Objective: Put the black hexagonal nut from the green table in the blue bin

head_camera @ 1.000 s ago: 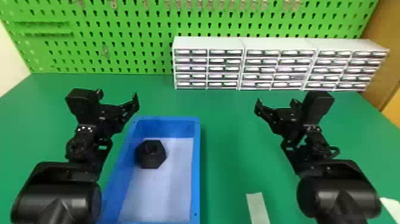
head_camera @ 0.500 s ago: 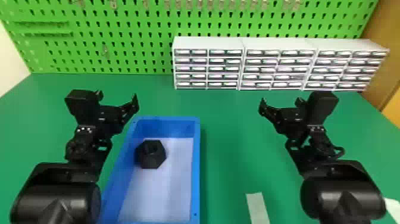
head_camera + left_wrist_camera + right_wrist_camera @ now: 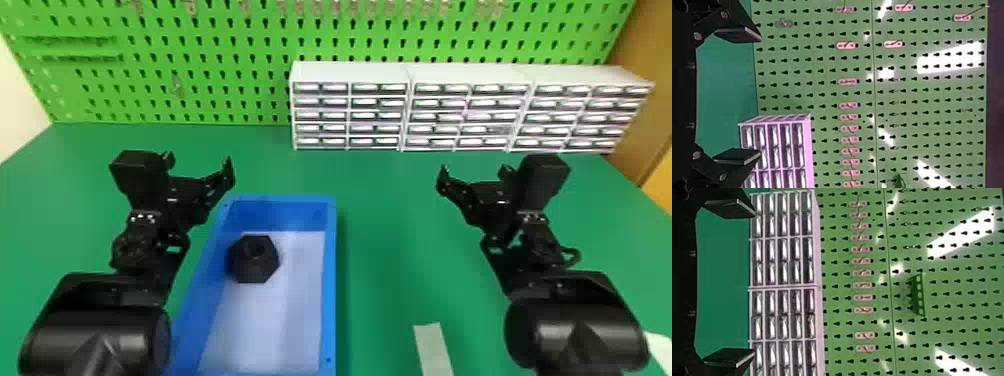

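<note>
The black hexagonal nut (image 3: 253, 260) lies inside the blue plastic bin (image 3: 330, 285), toward its far left corner (job done, I'd say). The black left gripper (image 3: 200, 161) and right gripper (image 3: 474, 171) are spread wide, empty; a low left-arm swing could knock the bin's rim.

Nut (image 3: 254, 259) in bin (image 3: 330, 300), drawers (image 3: 377, 116) behind

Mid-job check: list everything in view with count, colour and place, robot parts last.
Hexagonal nut: one, black, inside the bin
Bin: one, blue, on the table
Table: one, green, below the arms
Drawer cabinets: three, white, table's back edge
Flat strip: one, pale, table, right of bin
Pegboard: green, behind table
Hooks: more than ten, pale, on pegboard
Bracket: one, green, on pegboard
Left gripper, right gripper: two, black, open, above table
Arms: two, black, from bottom edge
</note>
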Tool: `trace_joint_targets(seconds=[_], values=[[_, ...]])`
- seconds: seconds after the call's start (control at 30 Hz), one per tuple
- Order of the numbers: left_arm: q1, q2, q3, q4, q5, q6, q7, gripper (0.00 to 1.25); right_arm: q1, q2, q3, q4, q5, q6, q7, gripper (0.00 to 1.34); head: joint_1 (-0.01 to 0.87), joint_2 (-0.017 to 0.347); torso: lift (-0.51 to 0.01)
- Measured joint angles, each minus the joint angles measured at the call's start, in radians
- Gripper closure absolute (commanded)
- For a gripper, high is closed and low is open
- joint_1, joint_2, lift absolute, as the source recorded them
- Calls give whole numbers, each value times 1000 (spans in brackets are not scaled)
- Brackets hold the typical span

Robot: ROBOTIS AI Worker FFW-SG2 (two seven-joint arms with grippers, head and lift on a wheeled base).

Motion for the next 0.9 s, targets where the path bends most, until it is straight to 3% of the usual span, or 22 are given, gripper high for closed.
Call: trace_joint_targets(seconds=[0.9], values=[[-2, 0, 0, 0, -1, 0, 0, 242, 3, 2, 1, 0, 3, 1, 0, 68, 686, 52, -97]])
